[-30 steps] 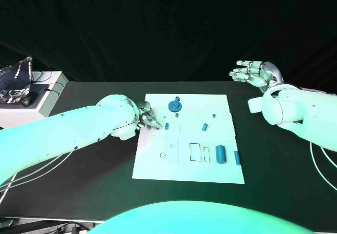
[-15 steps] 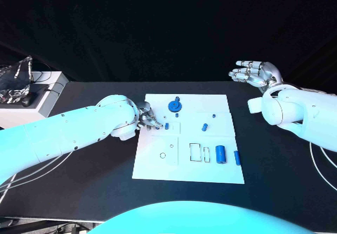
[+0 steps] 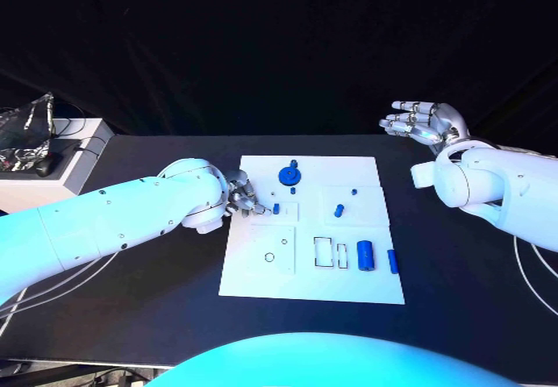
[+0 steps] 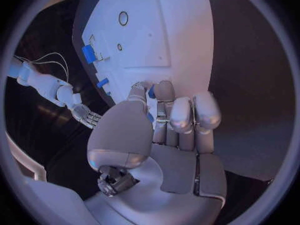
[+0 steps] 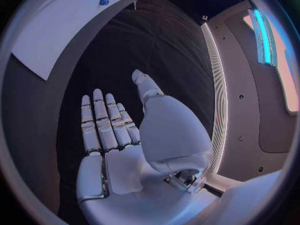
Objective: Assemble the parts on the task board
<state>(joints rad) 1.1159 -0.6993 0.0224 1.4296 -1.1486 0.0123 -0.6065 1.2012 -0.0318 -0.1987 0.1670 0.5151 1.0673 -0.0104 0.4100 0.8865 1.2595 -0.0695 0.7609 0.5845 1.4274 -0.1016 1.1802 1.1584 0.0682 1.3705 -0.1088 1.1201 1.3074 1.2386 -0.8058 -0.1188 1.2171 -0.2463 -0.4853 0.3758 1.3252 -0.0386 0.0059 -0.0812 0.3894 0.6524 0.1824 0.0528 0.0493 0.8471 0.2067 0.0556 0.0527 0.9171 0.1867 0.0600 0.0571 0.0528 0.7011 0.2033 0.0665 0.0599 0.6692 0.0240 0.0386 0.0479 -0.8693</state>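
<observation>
Left hand point(image 3: 241, 196) pinching a blue part point(image 4: 151, 91) at the task board point(image 3: 349, 286) edge; right hand point(image 3: 424, 121) spread wide.

Your left hand point(image 4: 165, 130) curls its fingers point(image 4: 181, 112) over the board point(image 4: 144, 35), a blue part point(image 4: 152, 91) at the fingertips.

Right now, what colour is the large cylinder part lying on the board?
Blue; the large cylinder lies on the white task board, clearest in the head view.
</observation>
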